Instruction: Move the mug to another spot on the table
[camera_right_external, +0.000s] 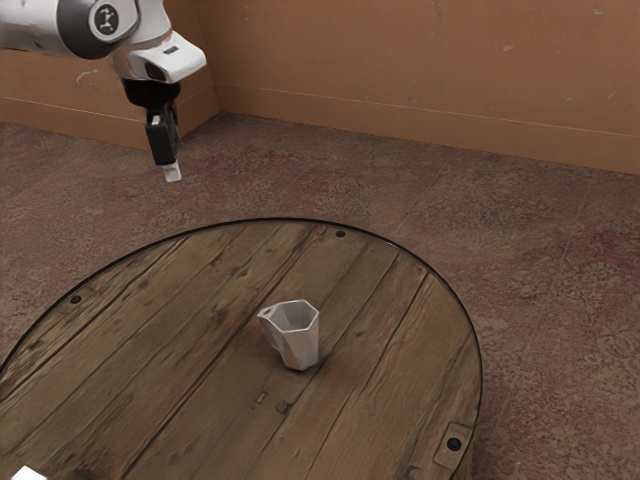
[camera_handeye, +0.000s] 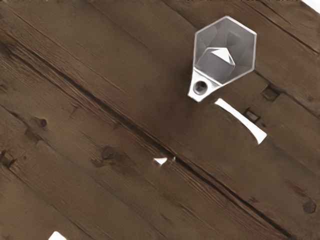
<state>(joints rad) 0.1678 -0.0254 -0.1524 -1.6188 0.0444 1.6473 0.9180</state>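
White mug (camera_right_external: 293, 335), its handle turned toward the hand (camera_right_external: 172, 170).
The hand hangs empty, high and well apart from the mug; I cannot tell how open.

white mug (camera_right_external: 292, 334); dark brown table (camera_right_external: 150, 340) with streaky wood grain; black gripper (camera_right_external: 171, 170); tan wall (camera_right_external: 420, 60).

We see a white faceted mug (camera_right_external: 292, 335) standing upright and empty on the round plank table (camera_right_external: 150, 330), its hexagonal mouth up, small handle (camera_handeye: 201, 88) toward the exterior view's left.
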